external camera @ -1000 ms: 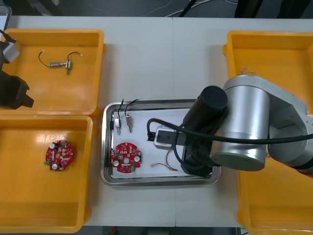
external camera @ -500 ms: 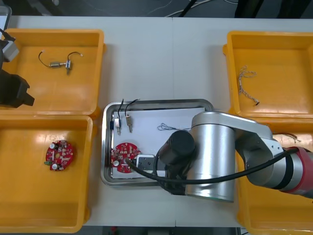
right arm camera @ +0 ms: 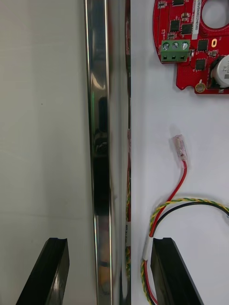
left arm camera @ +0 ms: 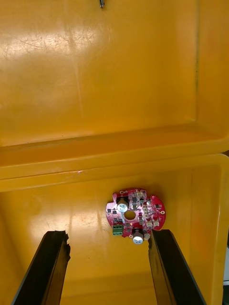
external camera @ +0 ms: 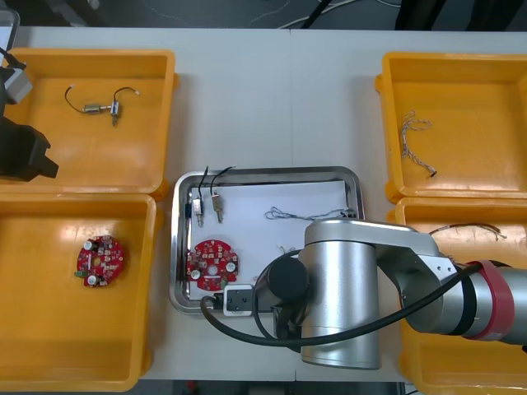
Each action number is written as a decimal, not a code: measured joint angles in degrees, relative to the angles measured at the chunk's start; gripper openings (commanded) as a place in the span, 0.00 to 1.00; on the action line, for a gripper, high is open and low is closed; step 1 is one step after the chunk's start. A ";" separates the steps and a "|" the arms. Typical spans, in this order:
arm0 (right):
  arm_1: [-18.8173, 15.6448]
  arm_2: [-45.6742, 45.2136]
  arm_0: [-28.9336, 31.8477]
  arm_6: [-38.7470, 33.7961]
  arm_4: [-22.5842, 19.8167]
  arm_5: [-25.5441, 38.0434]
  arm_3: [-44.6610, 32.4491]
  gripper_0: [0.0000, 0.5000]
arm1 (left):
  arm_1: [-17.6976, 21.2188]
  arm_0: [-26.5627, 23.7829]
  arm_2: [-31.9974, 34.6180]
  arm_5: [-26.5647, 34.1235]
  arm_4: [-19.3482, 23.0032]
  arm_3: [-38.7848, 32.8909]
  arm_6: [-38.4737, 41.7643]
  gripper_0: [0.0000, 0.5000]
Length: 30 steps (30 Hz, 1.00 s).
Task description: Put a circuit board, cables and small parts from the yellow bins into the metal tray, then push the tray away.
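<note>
Tray [external camera: 272, 172] shiny-rimmed, white inside | board [external camera: 212, 264] round, red | right gripper [right arm camera: 107, 244] seemingly straddling rim

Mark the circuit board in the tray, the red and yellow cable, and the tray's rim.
circuit board [right arm camera: 175, 50]: right wrist view, on its green terminal block.
red and yellow cable [right arm camera: 180, 147]: right wrist view, on its clear tip.
metal tray [right arm camera: 102, 143]: right wrist view, on its shiny rim.

1. A pale, matte surface [external camera: 247, 107] spans the frame under even light.
2. A thin seam [external camera: 290, 82] runs down it from the upper centre.
3. Beyond its far edge, a dark strip [external camera: 165, 11] lines the top of the frame, with cords [external camera: 323, 10] crossing it at the upper centre.
</note>
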 measured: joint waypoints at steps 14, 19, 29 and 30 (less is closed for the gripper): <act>3.60 1.66 -0.04 -0.46 1.65 -0.68 4.78 1.00 | -0.04 0.00 0.00 0.00 0.00 -0.05 0.00 1.00; 4.03 1.66 -0.02 -0.46 2.17 -0.68 4.80 1.00 | -0.04 0.01 0.00 0.00 0.00 -0.07 0.00 1.00; 4.06 2.63 0.78 -0.46 5.90 -0.68 4.82 1.00 | -0.04 0.01 0.00 0.00 0.00 -0.07 0.00 1.00; 4.06 2.86 0.99 -0.46 6.40 -0.68 4.82 1.00 | -0.04 0.02 0.00 0.00 0.00 -0.07 0.00 1.00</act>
